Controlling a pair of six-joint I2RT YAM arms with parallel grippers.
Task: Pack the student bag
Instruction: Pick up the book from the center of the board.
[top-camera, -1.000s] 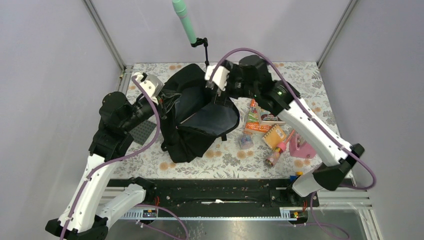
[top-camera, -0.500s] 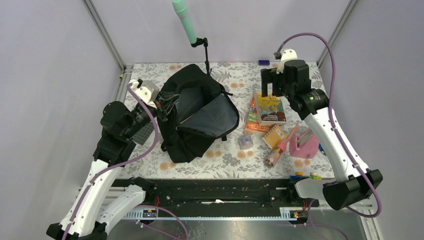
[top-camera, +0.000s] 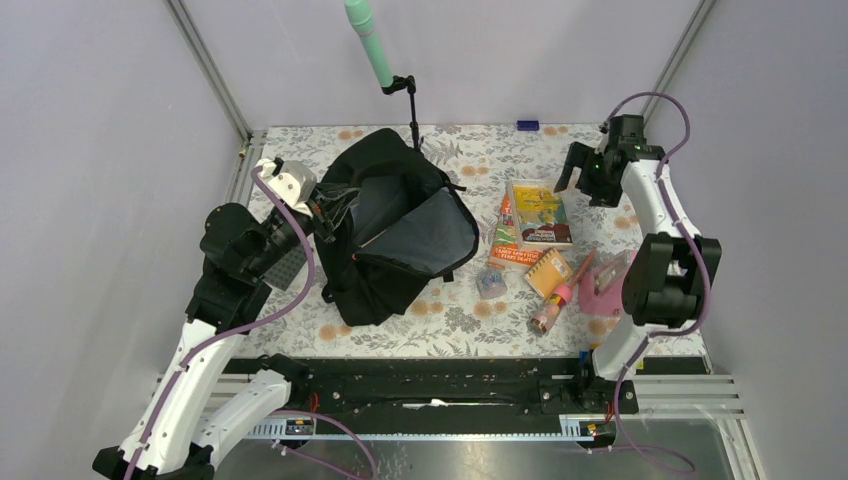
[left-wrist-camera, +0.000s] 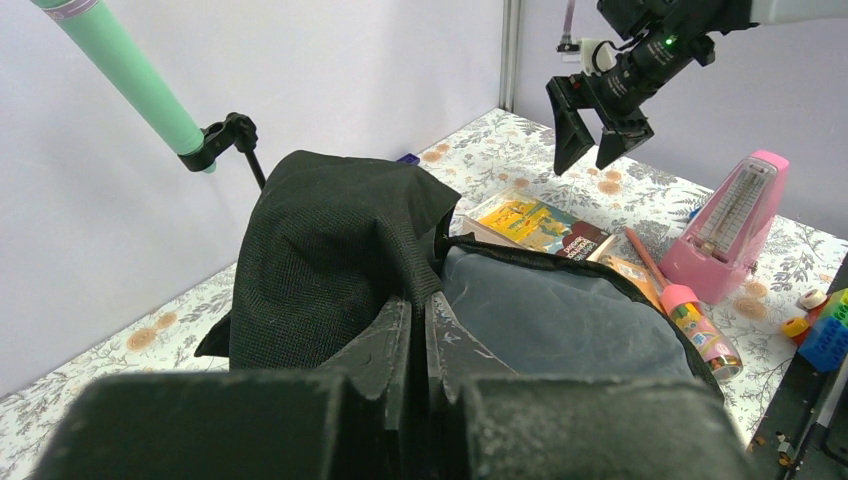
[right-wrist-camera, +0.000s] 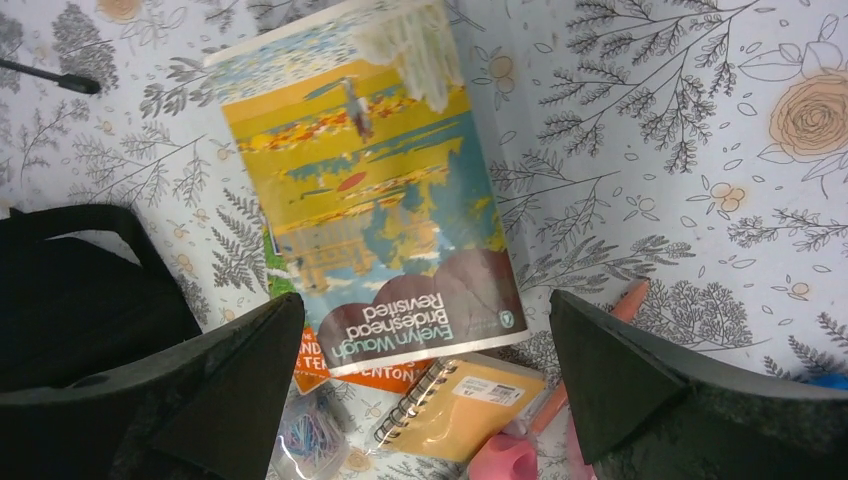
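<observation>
The student bag (top-camera: 390, 235) is a large black backpack lying open left of centre, its grey lining (left-wrist-camera: 560, 320) showing. My left gripper (top-camera: 322, 208) is shut on the black fabric rim of the bag (left-wrist-camera: 330, 250), its fingers (left-wrist-camera: 398, 330) pinching the edge at the opening. My right gripper (top-camera: 588, 178) is open and empty, hovering above the table at the back right. In the right wrist view (right-wrist-camera: 425, 370) its jaws stand wide apart over a yellow paperback book (right-wrist-camera: 370, 180), with the bag's edge (right-wrist-camera: 70, 290) at the left.
Right of the bag lie the paperback (top-camera: 540, 213), an orange book (top-camera: 510, 250), a yellow spiral notebook (top-camera: 549, 272), a clear box of clips (top-camera: 490, 283), a pink metronome (top-camera: 607, 290), a pencil (right-wrist-camera: 600, 340) and a tube (top-camera: 550, 312). A green tube on a stand (top-camera: 372, 45) stands behind the bag.
My right arm has swung from the bag's opening to the back right, over the paperback, with open empty jaws. My left gripper keeps hold of the bag's rim.
</observation>
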